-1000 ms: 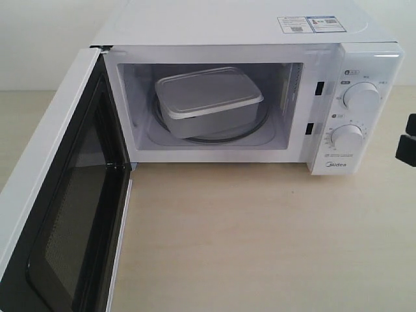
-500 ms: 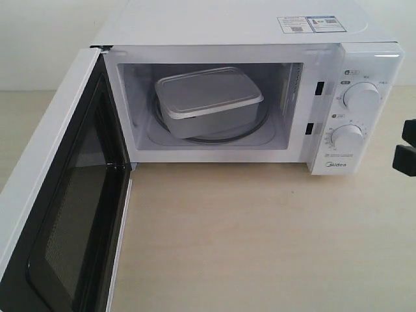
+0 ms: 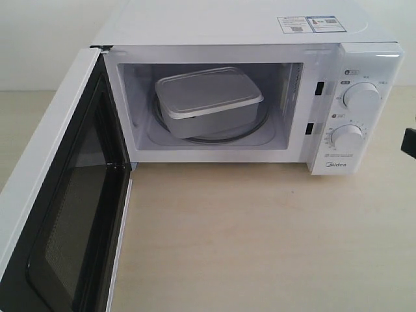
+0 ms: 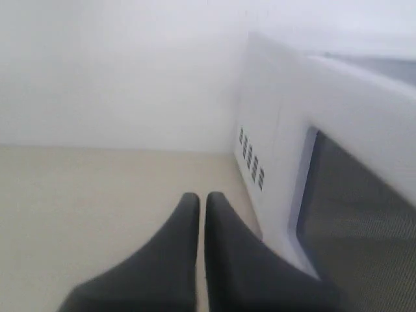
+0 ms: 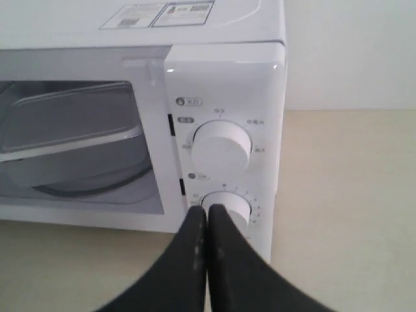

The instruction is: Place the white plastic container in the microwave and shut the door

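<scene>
The white plastic container point(image 3: 208, 101) sits lid-on inside the microwave point(image 3: 260, 26), on the glass turntable point(image 3: 255, 127). The door point(image 3: 71, 214) stands wide open to the left, black inner face showing. My right gripper point(image 5: 207, 211) is shut and empty, off the microwave's right front corner, its tips in line with the lower dial point(image 5: 229, 207); the container point(image 5: 65, 140) shows through the opening. Only a dark piece of it point(image 3: 410, 142) shows at the exterior view's right edge. My left gripper point(image 4: 201, 198) is shut and empty, well above the table behind the open door point(image 4: 354, 214).
The pale wooden table point(image 3: 260, 240) spreads in front of the microwave. The open door sweeps the left front area. Vent slots point(image 4: 251, 157) mark the microwave's left side wall. A white wall stands behind.
My right gripper has drawn back to the right, nearly leaving the exterior view. The container, microwave and door have not moved.
</scene>
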`<state>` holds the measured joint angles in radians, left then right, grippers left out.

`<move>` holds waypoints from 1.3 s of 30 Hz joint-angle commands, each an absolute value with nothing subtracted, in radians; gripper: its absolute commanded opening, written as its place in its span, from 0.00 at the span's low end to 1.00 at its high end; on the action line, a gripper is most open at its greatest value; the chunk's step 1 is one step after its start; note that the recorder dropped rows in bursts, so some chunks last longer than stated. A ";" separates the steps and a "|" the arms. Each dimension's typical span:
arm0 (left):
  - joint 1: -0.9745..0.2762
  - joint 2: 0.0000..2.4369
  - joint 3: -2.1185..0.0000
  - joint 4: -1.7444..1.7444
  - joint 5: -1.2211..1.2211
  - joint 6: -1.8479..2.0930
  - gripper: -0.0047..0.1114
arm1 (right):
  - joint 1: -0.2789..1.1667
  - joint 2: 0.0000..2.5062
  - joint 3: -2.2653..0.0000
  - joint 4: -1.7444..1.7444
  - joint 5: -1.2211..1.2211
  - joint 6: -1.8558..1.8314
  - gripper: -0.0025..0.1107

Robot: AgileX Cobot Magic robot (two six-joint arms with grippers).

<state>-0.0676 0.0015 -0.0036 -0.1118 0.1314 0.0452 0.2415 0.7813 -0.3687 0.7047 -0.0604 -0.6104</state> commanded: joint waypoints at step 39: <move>-0.167 0.707 -0.531 -1.002 0.384 0.882 0.08 | -0.025 0.650 -0.640 1.744 -0.232 -1.756 0.02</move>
